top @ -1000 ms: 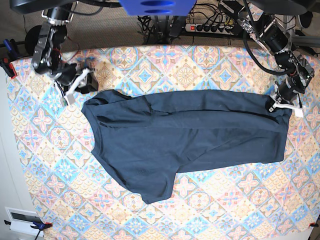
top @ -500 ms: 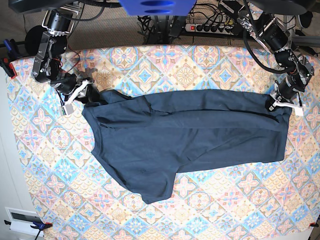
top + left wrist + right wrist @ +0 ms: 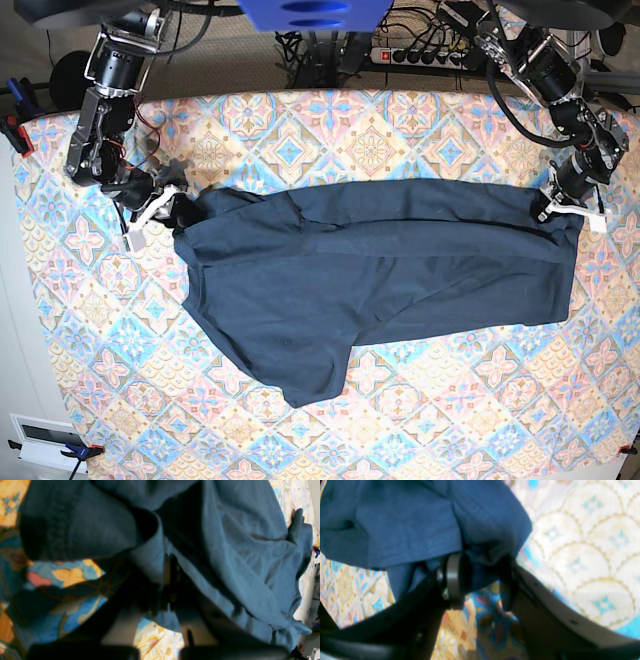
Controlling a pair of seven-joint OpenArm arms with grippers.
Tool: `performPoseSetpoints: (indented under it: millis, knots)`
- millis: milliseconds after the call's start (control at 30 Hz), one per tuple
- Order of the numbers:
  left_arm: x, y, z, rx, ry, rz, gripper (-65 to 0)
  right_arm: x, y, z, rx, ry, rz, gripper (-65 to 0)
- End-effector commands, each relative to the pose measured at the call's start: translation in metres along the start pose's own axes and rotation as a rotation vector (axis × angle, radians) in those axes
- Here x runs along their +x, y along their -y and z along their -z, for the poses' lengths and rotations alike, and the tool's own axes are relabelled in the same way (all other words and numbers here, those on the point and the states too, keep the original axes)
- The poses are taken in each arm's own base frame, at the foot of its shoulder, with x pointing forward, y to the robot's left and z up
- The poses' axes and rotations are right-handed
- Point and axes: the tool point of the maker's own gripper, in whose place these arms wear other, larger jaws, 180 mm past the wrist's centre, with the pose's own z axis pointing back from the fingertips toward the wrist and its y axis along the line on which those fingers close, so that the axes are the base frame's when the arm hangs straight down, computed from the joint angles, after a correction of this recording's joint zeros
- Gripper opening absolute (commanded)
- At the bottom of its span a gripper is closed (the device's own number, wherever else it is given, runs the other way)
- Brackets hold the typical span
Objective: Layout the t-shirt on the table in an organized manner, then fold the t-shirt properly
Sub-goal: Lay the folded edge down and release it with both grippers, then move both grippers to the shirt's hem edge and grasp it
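Base view shows a power strip [image 3: 425, 56] and tangled black cables beyond the far edge of the table [image 3: 330, 115], a blue mount at top centre, and a small white box [image 3: 45, 440] at the near left corner. Nothing lies between either gripper and the garment. The table is covered by a cloth of pastel blue, pink and cream diamond tiles with flower motifs.

A dark navy t-shirt [image 3: 380, 270] is spread across the middle of the table, with one sleeve trailing toward the near edge. The left gripper [image 3: 562, 207], at this view's right, sits on the shirt's far corner; its wrist camera shows the fingers [image 3: 167, 570] closed tight with blue fabric pinched between them, and the rest of the shirt [image 3: 237, 555] stretching away ahead and to the side. The right gripper [image 3: 160, 207], at this view's left, meets the opposite corner. Its wrist camera shows a bunch of shirt [image 3: 480, 530] between parted fingers [image 3: 453, 580]; I cannot tell whether they press it.
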Motion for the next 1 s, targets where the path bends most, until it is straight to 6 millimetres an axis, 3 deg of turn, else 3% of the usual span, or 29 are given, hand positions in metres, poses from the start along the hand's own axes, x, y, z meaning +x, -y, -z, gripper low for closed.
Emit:
performPoseSetpoints:
  millis: [0,100,133,267,300,400,500,967]
  knots:
    - [0.018,0.002,-0.005,0.002,0.036,0.025,-65.0,0.014,0.002,-0.004,0.000,0.039,-0.014,-48.3]
    - [0.018,0.002,-0.005,0.002,0.036,0.025,-65.0,0.015,0.002,-0.004,0.000,0.039,-0.017,-63.9]
    - [0.019,0.001,-0.007,0.005,0.038,0.028,-65.0,0.016,0.001,-0.005,0.000,0.040,-0.021,-65.0]
    - [0.028,-0.006,-0.013,0.023,0.046,0.046,-65.0,0.024,-0.002,-0.009,0.001,0.066,-0.039,-64.0]
    - [0.028,-0.005,-0.014,0.021,0.040,0.047,-65.0,0.033,-0.004,-0.014,-0.001,0.093,-0.055,-63.9]
    - [0.034,-0.007,-0.029,0.019,0.028,0.073,-65.0,0.025,-0.001,-0.038,-0.026,0.130,-0.044,-63.9]
    - [0.038,-0.002,-0.046,0.009,0.064,0.116,-65.0,0.030,-0.005,-0.055,-0.030,0.174,-0.057,-63.9]
    - [0.016,-0.020,-0.087,0.095,0.036,0.241,-65.0,-0.028,-0.034,-0.103,-0.033,0.099,-0.086,-63.9]
